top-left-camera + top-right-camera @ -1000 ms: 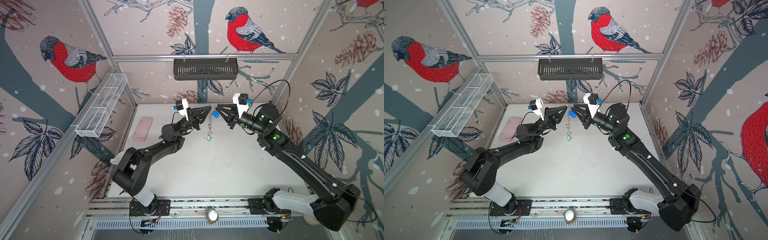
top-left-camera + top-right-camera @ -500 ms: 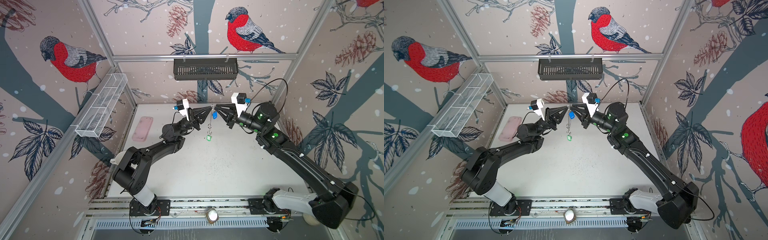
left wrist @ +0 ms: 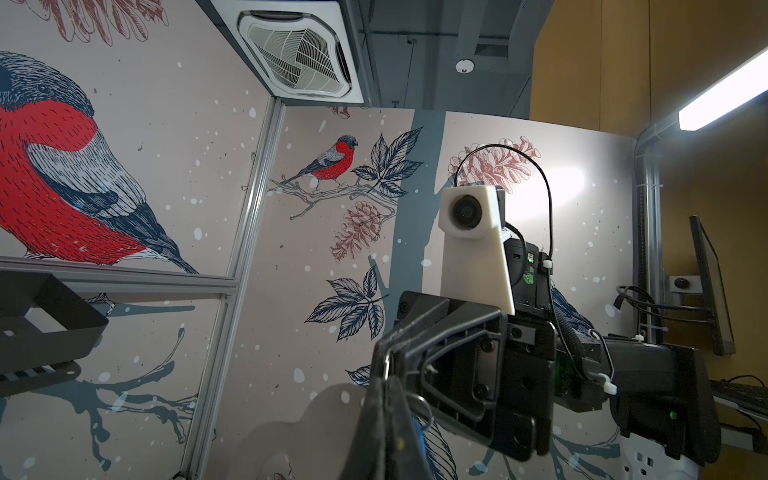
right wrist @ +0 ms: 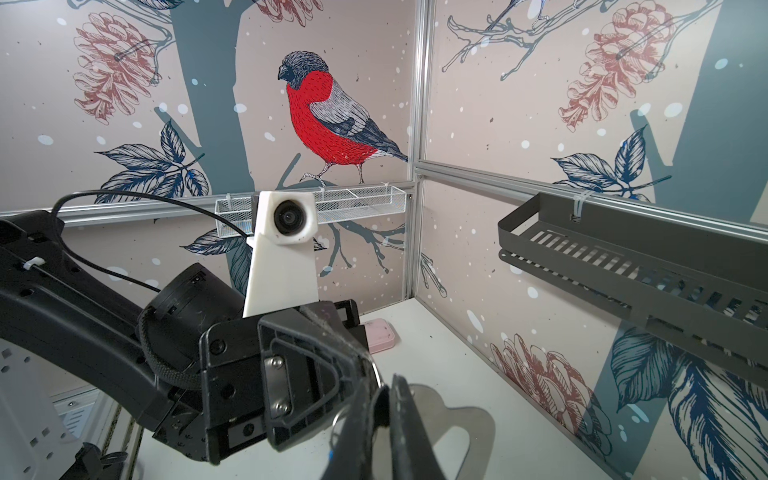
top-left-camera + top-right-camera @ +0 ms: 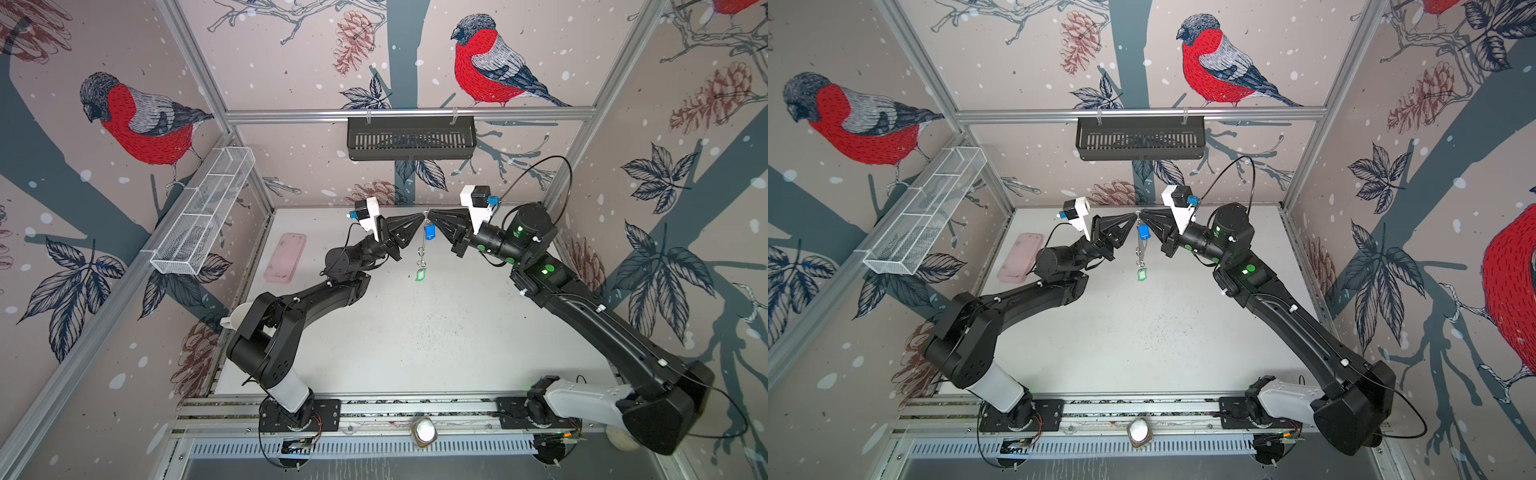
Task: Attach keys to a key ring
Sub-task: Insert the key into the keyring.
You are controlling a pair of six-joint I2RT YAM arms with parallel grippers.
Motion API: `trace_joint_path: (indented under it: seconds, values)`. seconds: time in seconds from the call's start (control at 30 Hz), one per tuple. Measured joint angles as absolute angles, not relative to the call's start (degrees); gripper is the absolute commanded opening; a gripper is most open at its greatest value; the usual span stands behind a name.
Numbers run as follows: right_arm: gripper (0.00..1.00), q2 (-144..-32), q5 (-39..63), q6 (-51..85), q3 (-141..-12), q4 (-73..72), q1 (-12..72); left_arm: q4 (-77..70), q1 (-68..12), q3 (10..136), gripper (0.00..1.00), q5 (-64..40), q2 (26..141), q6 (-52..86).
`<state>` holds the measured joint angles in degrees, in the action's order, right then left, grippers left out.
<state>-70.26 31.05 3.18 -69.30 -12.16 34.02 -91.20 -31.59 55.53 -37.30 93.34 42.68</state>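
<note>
Both arms are raised above the table's far middle, tips meeting. My left gripper [image 5: 419,217] is shut on a small wire ring [image 3: 420,405] of the key ring, whose thin grey plate [image 4: 478,419] with a large cutout shows just past the fingertips in the right wrist view. My right gripper [image 5: 430,214] faces it, its fingers pinched on the same ring cluster [image 5: 424,214]. Below hang the keys: a blue tag [image 5: 429,232], a silver key [image 5: 421,254] and a green-rimmed tag [image 5: 421,274]. Both top views show the hanging string, with the blue tag [image 5: 1143,232] uppermost.
A pink oblong case [image 5: 286,257] lies on the white table [image 5: 415,340] at the left. A black slotted shelf [image 5: 411,137] hangs on the back wall. A white wire basket [image 5: 203,216] is on the left wall. The arm bases stand on the front rail [image 5: 415,409].
The right gripper's fingers have closed in at the ring between the two tips. The left gripper and the hanging keys have stayed where they were.
</note>
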Motion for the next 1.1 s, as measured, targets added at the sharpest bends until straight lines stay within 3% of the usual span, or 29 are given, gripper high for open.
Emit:
trace_joint_path:
  seconds: [0.13, 0.5, 0.83, 1.03, 1.1]
  values:
    - [0.07, -70.5, 31.1, 3.2, -69.5, -12.2, 34.0, -91.2, -31.6, 55.5, 0.0, -37.1, 93.3, 43.0]
    - [0.11, -71.3, 32.2, 3.4, -70.2, -12.2, 33.8, -91.4, -31.6, 55.5, 0.0, -37.1, 93.4, 43.1]
    - [0.0, -71.3, 33.6, 4.3, -70.7, -12.3, 33.8, -92.4, -31.6, 56.0, 0.0, -36.9, 93.7, 43.6]
    - [0.0, -71.3, 34.0, 4.9, -70.3, -12.8, 33.7, -92.8, -31.4, 56.2, 0.0, -36.9, 94.1, 43.7]
    - [0.0, -71.3, 34.0, 5.7, -69.9, -13.3, 33.7, -92.8, -31.1, 56.2, 0.04, -37.2, 94.1, 43.7]
